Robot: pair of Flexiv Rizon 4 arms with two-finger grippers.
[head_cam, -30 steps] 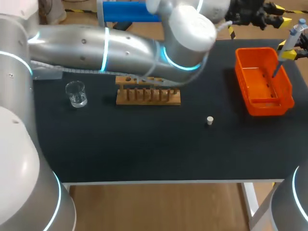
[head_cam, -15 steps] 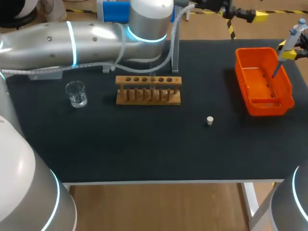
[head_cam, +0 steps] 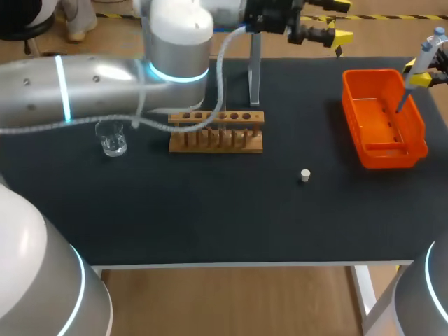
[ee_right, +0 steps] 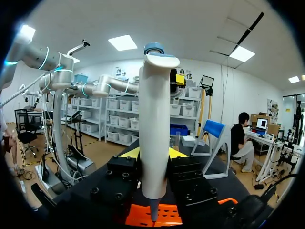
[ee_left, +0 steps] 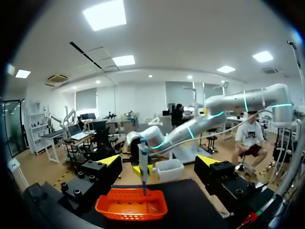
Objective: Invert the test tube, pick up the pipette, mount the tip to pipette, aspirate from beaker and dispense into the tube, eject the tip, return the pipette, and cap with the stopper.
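Observation:
My right gripper [head_cam: 422, 78] is shut on the white pipette [head_cam: 418, 61] at the far right, with the pipette's tip hanging over the orange bin [head_cam: 381, 148]. In the right wrist view the pipette [ee_right: 153, 129] stands upright between the fingers [ee_right: 127, 153], above the bin [ee_right: 138, 217]. My left gripper [head_cam: 323, 21] is open and empty above the table's back edge, pointing right. From the left wrist, the gripper [ee_left: 159, 162] faces the bin [ee_left: 131, 210] and the pipette [ee_left: 143, 162]. The wooden rack [head_cam: 215, 131], glass beaker [head_cam: 110, 136] and white stopper [head_cam: 305, 175] sit on the black table.
A grey upright stand [head_cam: 255, 70] rises behind the rack. My left arm [head_cam: 105, 84] spans the back left of the table, above the beaker and the rack's left end. Black table surface stretches in front of the rack.
My left arm has swung left along the table's far edge, and its gripper has opened. The right arm and pipette have stayed put.

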